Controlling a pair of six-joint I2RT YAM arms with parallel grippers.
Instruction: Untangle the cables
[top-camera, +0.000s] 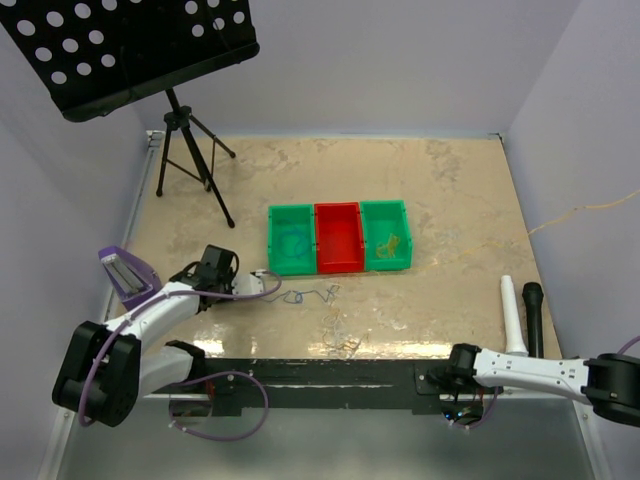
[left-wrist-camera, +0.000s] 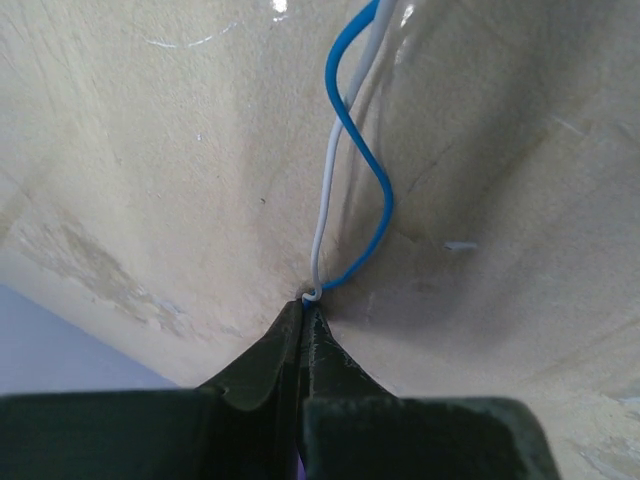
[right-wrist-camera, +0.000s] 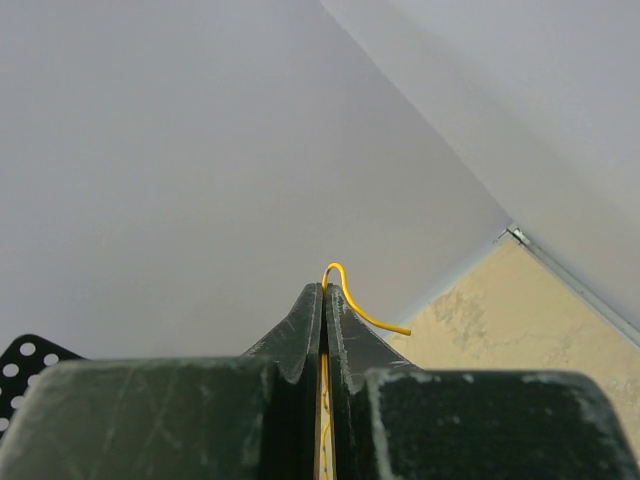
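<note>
Two robot arms sit closest, at the near edge of the table (top-camera: 450, 190). That edge is 6 o'clock and the far wall is 12. That table is the biggest thing, tan and blotchy. Next biggest is a black music stand (top-camera: 130, 50) full of round holes, up on a tripod at 10 o'clock. The left arm (top-camera: 160, 305) reaches from 8 o'clock toward the middle. The right arm (top-camera: 530, 370) reaches from the near edge out of view on the right, its gripper held high above the table.

Three little bins stand side by side, just past the middle toward 12. They are the left green bin (top-camera: 272, 240), the red bin (top-camera: 338, 268) and the right green bin (top-camera: 406, 235). A blue curl (top-camera: 292, 242) lies in the left one and a yellow curl (top-camera: 392, 245) in the right one. At 4 o'clock a white stick (top-camera: 512, 315) and a black stick (top-camera: 533, 318) lie side by side.

The left gripper (left-wrist-camera: 308, 305) is squeezed tight. Its tips pinch the curled end of the white cable (left-wrist-camera: 322, 210). The blue cable (left-wrist-camera: 368, 170) wiggles down to the same spot, but I cannot tell if it is pinched too. Seen from above, it trails from the tips toward 3 o'clock, on the table in front of the bins.

The right gripper (right-wrist-camera: 325, 290) is squeezed tight too. It pinches the yellow cable (right-wrist-camera: 360, 312), and a small hook of it pokes out past the tips, with the gray wall behind. A tiny loose tangle (top-camera: 345, 343) lies on the table near 6 o'clock.
</note>
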